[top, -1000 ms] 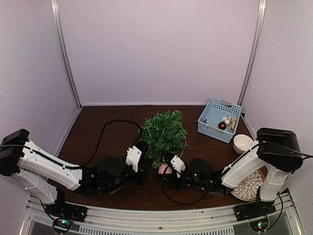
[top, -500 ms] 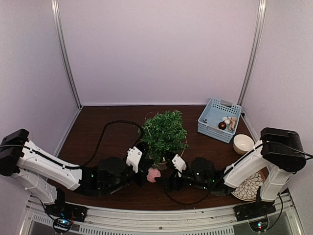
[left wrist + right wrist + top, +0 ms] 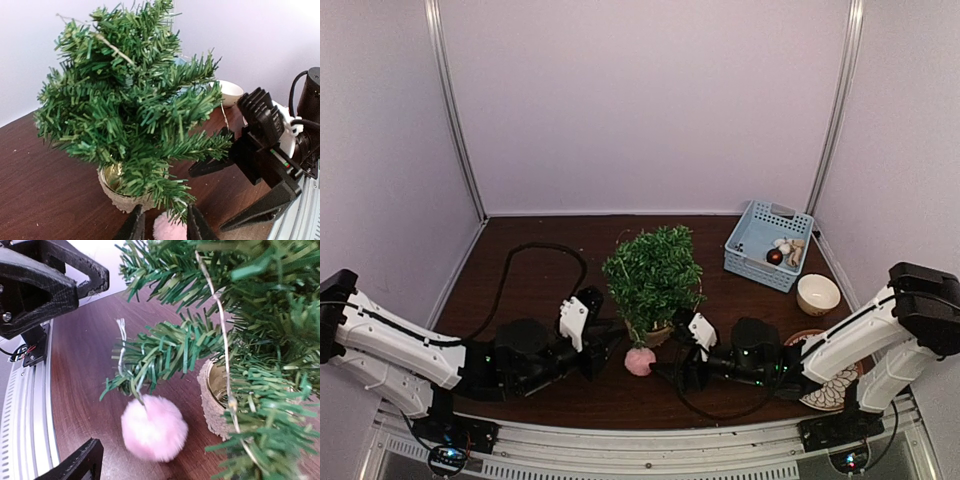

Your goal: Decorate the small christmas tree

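1. The left gripper point(image 3: 165, 227) is held above the table point(image 3: 740, 300), at the lower middle of the top view. Its fingers stand apart and grip nothing. In its own wrist view the pink pompom point(image 3: 154, 428) shows in the gap beyond their tips.
2. The right gripper point(image 3: 209, 197) faces it from the right. Its fingers are spread wide and it is empty.
3. The pompom sits between the two grippers. It hangs by a thin wire loop from a low branch, just beside the pot point(image 3: 117, 197).
4. The tree point(image 3: 653, 275) stands upright in the middle of the table, just behind the grippers, in its tan pot. A thin wire point(image 3: 222, 335) runs through the branches.
5. A patterned plate point(image 3: 830, 385) lies at the lower right, partly hidden by the right arm. A cream bowl point(image 3: 817, 294) sits just behind it.
6. A black cable point(image 3: 535, 262) on the left arm loops above the table left of the tree.
7. A blue basket point(image 3: 750, 250) stands at the table's far right corner and holds a few small ornaments.
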Motion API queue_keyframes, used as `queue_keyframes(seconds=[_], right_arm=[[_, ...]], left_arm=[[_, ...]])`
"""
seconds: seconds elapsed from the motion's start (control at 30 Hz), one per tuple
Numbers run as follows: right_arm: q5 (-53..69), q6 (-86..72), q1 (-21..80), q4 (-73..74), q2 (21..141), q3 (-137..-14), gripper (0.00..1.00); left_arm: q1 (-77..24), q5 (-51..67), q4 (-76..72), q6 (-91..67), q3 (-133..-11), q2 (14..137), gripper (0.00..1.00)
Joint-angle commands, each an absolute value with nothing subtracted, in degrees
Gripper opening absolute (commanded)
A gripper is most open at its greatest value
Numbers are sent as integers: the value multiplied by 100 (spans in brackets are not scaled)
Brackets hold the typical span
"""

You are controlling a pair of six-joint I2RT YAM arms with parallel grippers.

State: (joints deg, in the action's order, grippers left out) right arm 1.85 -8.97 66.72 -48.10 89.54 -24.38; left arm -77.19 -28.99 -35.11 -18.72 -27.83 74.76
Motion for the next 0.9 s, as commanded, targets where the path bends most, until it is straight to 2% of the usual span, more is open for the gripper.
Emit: queue_keyframes(seconds=[0.0, 0.13, 0.3, 0.5, 0.7, 0.87], right_arm=[[290, -861, 6653, -4253, 8304, -2243, 88], [285, -838, 6658, -3396, 7577, -2215, 87], [238, -925, 6483, -2214, 6593, -2278, 86], [604, -1344, 5108, -870, 5643, -2685, 84], [1257, -1600, 3784, -368, 5717, -3223, 81], [1615, -1718, 3275, -121, 6226, -3545, 73]], left_arm=[[-7671, -2897, -3776, -2048, -2393, 7110, 36], [-7654, -3072, -3783, -2203, -2133, 6770, 45], [-7084, -2940, -3280, -2944, -1911, 6295, 49], [-5864, -2431, -2165, -3611, -2052, 5909, 49], [-4898, -1398, -2085, -3839, -2253, 6258, 48], [-4843, -433, -2708, -3731, -2384, 7090, 44]])
